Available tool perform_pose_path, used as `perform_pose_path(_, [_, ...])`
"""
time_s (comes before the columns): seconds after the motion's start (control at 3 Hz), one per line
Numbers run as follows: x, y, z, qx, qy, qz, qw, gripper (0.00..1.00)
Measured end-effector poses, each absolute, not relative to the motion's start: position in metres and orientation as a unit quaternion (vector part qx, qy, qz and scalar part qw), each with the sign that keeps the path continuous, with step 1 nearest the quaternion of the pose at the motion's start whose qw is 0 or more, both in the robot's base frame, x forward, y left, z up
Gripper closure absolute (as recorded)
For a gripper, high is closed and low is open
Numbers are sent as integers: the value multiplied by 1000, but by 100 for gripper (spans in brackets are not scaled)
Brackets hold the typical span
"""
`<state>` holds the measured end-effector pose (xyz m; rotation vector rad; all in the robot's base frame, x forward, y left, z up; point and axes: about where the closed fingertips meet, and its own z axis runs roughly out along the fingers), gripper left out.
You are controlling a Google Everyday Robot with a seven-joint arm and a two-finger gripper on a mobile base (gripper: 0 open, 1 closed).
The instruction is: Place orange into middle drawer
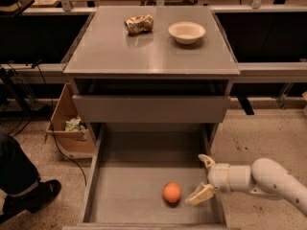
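The orange (171,192) lies on the floor of the open middle drawer (124,186), near its front right. My gripper (203,178) is open and empty, just right of the orange, by the drawer's right wall. Its two pale fingers are spread, one (206,161) above and one (200,195) below. Nothing is held.
A shallower grey drawer (151,108) is shut above. On the cabinet top (110,51) lie a crumpled foil bag (139,24) and a white bowl (186,31). A cardboard box (67,128) stands at the left. A person's leg and shoe (24,190) are at lower left.
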<state>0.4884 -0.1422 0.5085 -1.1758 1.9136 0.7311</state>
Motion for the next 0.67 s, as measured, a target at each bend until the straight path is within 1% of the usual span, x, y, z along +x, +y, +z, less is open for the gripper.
perform_pose_path(0.33, [483,-186,559,-460,743,272,403,0])
perform_pose_path(0.67, [481,-184,558,-461,742,275,401,0])
